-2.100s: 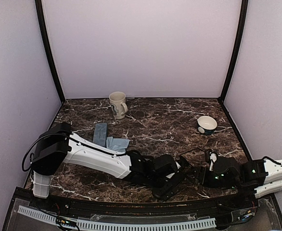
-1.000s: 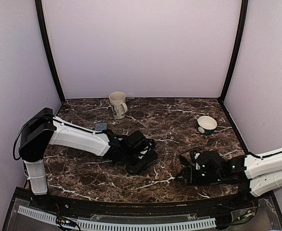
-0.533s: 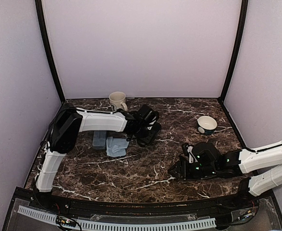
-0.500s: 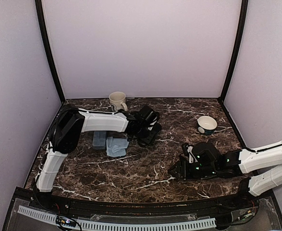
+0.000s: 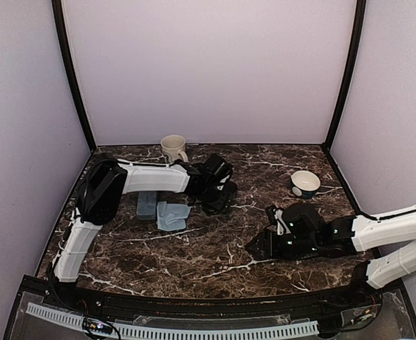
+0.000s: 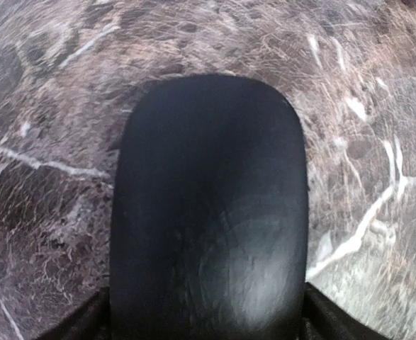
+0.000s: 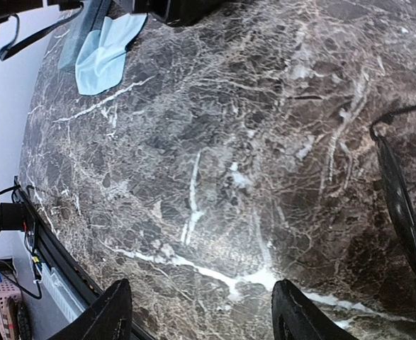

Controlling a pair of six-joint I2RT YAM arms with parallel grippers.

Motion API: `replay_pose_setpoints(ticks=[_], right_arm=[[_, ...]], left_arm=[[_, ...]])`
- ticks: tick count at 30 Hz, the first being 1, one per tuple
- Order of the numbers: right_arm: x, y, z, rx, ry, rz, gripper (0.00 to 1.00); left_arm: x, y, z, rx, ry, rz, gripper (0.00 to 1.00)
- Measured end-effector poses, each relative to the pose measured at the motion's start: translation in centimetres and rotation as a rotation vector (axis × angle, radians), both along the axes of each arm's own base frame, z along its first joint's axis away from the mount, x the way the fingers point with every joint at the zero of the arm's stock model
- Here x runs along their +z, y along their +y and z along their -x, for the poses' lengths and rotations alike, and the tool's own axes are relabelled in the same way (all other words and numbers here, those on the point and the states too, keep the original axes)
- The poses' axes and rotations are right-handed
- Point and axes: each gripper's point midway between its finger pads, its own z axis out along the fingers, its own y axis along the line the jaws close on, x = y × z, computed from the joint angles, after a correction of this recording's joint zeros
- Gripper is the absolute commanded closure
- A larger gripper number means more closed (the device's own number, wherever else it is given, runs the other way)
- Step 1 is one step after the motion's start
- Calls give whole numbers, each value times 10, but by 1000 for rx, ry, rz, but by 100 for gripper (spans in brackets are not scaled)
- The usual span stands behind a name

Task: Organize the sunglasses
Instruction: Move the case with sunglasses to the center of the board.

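Note:
My left gripper (image 5: pixel 218 197) reaches to the back middle of the table and is opening around the black oblong case (image 5: pixel 220 190). In the left wrist view the case (image 6: pixel 208 212) fills the space between the fingers (image 6: pixel 80 327), just above the marble. My right gripper (image 5: pixel 263 246) is open and empty, low over the table right of centre; it is seen wide apart in the right wrist view (image 7: pixel 211 312). A thin dark sunglasses frame (image 7: pixel 395 184) shows at the right edge of that view, beside the gripper. The thicker black-framed pair is hidden.
A grey-blue case (image 5: pixel 147 205) and a light blue cloth (image 5: pixel 172 214) lie left of the black case; the cloth also shows in the right wrist view (image 7: pixel 105 53). A cream mug (image 5: pixel 172 149) stands at the back. A white bowl (image 5: pixel 305 184) sits at the right.
My left arm has swung from the front middle to the back with the black case. My right gripper has moved left towards the centre. In the last half second both barely moved.

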Motion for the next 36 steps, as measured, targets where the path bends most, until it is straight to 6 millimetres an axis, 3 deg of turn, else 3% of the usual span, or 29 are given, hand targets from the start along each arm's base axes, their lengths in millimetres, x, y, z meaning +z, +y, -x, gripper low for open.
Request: replay_pose_setpoints(ticks=[1,6,16,25,31,36], right_arm=[[2,1,-1,1,-4,-4,32],[10,8,-5,15,-16,-6,32],[10,10,-10,21,-22,6,32],[10,10,-11,19,-24,6,32],[5,7,-10,21,-22,16,30],[13,10,-13,65,-59,52,27]], left_arm=[[-1,1,2,3,6,8,2],[1,7,12,6,28,48,1],[10,9,44,-27,111,172,13],[26,7,53,-44,108,243,11],[43,31,69,-37,80,246,5],[77,70,78,5,-20,207,1]])
